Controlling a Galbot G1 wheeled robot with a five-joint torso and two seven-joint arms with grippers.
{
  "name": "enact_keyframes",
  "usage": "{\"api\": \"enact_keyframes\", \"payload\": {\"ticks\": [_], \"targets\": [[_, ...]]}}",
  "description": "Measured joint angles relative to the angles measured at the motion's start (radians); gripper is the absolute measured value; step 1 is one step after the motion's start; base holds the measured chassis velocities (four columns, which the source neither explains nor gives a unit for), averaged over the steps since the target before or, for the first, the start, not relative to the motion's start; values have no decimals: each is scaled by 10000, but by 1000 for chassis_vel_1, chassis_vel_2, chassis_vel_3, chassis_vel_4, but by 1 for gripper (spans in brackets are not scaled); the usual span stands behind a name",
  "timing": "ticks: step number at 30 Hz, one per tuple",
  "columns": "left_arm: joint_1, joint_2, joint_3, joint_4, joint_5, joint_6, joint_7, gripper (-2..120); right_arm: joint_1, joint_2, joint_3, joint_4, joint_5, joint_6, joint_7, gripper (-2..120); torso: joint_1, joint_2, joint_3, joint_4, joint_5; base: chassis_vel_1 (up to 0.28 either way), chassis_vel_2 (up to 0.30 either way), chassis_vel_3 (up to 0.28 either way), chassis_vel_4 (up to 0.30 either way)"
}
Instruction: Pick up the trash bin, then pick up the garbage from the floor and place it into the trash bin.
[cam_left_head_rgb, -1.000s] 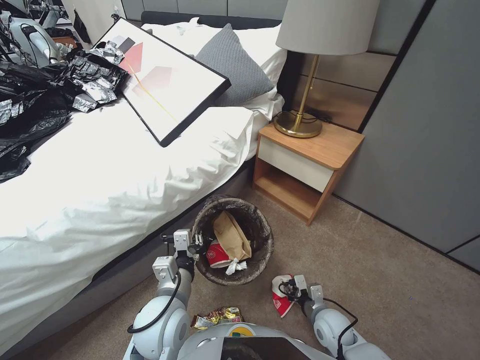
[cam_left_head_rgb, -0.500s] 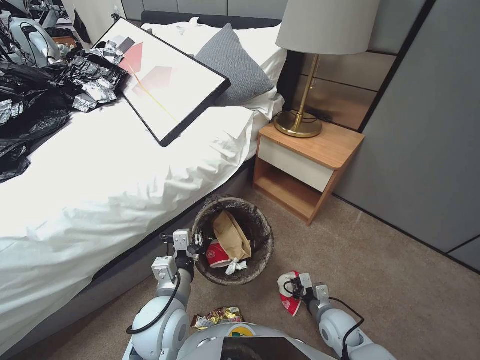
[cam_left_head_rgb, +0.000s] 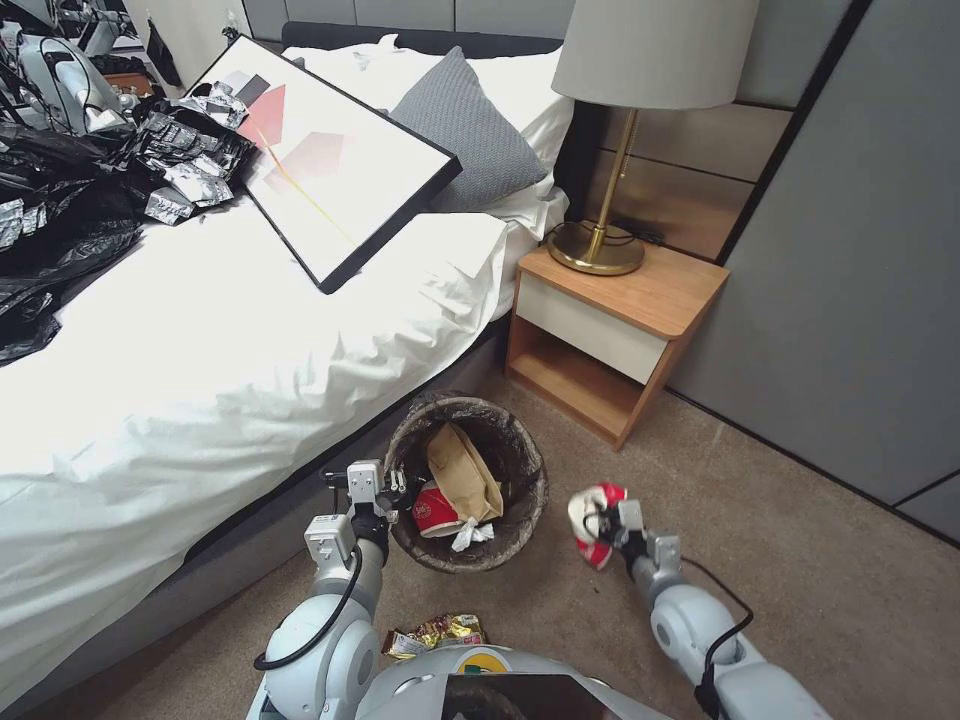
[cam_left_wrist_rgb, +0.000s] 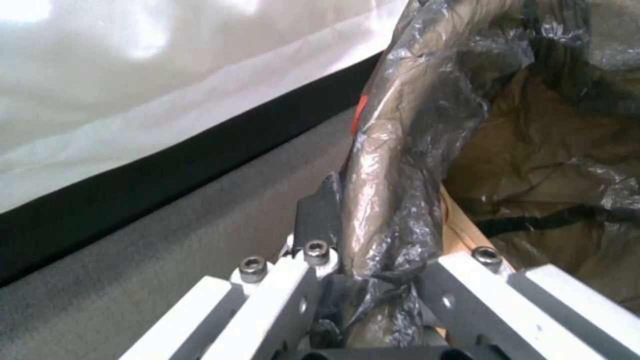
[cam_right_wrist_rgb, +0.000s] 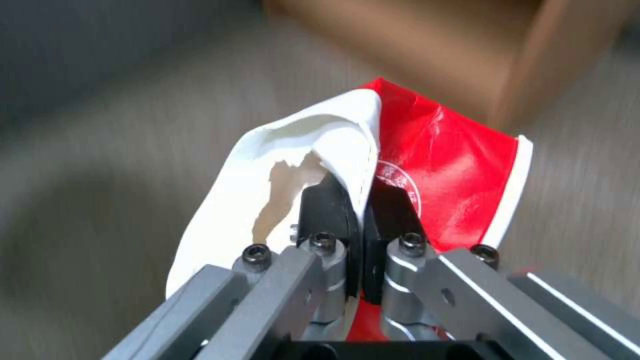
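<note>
1. My left claw (cam_left_head_rgb: 393, 487) is clamped on the lined rim of the trash bin (cam_left_head_rgb: 520, 440), which is held up off the carpet beside the bed (cam_left_head_rgb: 200, 380).
2. My right claw (cam_left_head_rgb: 602, 523) pinches a crumpled red-and-white paper cup (cam_left_head_rgb: 590, 512), held above the floor just right of the bin.
3. Inside the bin I see a tan paper bag (cam_left_head_rgb: 462, 468), another cup (cam_left_head_rgb: 433, 510) and a white tissue (cam_left_head_rgb: 470, 533).
4. A snack wrapper (cam_left_head_rgb: 437, 632) lies on the floor by my base.

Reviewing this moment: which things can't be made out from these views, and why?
- Trash bin bottom: head view, covered by the paper bag and cup inside.
- Snack wrapper: head view, near end cut off by the robot's body.
- Crushed cup in right gripper: print too small to read.
- Left gripper inner finger: left wrist view, hidden by the liner.
</note>
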Motion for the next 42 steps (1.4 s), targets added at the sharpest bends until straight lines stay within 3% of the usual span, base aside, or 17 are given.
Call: {"api": "enact_keyframes", "payload": {"ticks": [2,5,14,17,22,23,26,34,42], "targets": [[1,-3,0,10,6,0,0,3,5,-11,129,290,53,77,45,0,0,0,0,1,0,0,0,0,0],[11,-13,0,65,22,-1,2,3,29,-221,823,2101,493,460,128,0,0,0,0,2,-3,0,0,0,0],[52,2,-5,126,16,-1,4,3,63,-341,1530,4897,1398,1375,-289,0,0,0,0,1,0,0,0,0,0],[70,17,56,163,17,-1,5,3,281,-429,1775,6224,2383,2467,-1543,0,0,0,0,0,-1,0,0,0,0],[70,29,136,212,23,-1,6,3,225,-685,1550,7001,4042,2984,-2894,0,0,0,0,1,-1,0,0,0,0],[71,45,167,235,30,-1,7,3,46,-949,1180,7339,4896,3092,-3585,0,0,0,0,-1,-2,0,0,0,0],[74,54,184,257,42,-1,9,3,-46,-1254,479,7453,5389,3087,-3925,0,0,0,0,-1,-1,0,0,0,0],[51,33,239,323,92,0,17,3,-124,-1841,-1380,7149,4835,2995,-3888,0,0,0,-1,1,0,0,0,0,0],[44,7,268,333,101,4,21,3,-114,-1976,-2078,6516,4413,3019,-3815,0,0,0,0,1,0,0,0,0,0]]}}
